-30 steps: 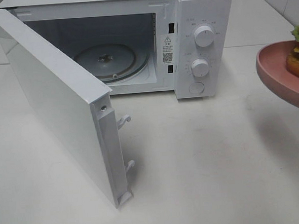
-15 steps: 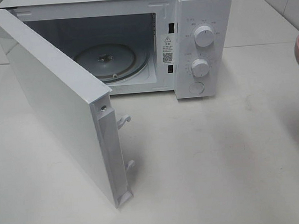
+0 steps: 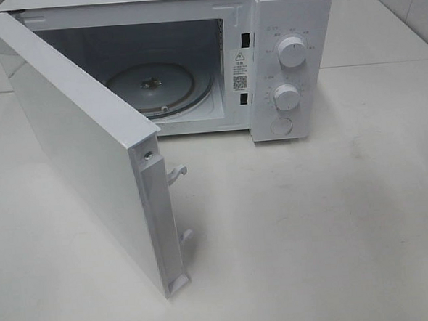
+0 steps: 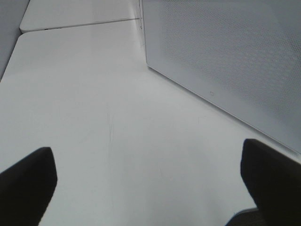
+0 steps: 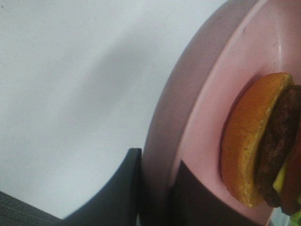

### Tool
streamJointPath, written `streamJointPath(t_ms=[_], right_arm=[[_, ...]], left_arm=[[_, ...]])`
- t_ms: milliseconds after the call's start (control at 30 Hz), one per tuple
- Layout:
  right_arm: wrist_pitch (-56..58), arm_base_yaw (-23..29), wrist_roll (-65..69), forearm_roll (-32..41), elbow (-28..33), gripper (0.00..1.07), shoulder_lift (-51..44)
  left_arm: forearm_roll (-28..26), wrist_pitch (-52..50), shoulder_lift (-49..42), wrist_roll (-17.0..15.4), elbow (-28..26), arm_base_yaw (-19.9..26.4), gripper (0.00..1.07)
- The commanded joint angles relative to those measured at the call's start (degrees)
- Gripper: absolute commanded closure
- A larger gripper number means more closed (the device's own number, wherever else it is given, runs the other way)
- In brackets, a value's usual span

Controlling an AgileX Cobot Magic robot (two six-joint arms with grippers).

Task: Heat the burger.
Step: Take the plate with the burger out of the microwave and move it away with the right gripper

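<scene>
Right hand pinches plate rim; burger on plate. Left hand wide, above desk, beside microwave.

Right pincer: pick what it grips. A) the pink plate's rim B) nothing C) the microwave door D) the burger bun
A: in the right wrist view the right pincer is clamped on the rim of the plate, while the burger sits untouched on it.
</scene>
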Motion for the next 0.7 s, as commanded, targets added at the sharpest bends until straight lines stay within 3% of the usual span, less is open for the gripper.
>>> streamJointPath(t_ms=[33,700], right_arm=[[0.23,0.34,7.73,-5.79,-0.46,1.07,2.41],[-0.29,0.34,41.94,-8.42,-0.46,1.07,24.12]], left_arm=[[-0.46,-0.46,-0.92,-0.11,0.17,0.06,0.07],[-0.46,-0.46,-0.92,-0.11,0.17,0.06,0.07]])
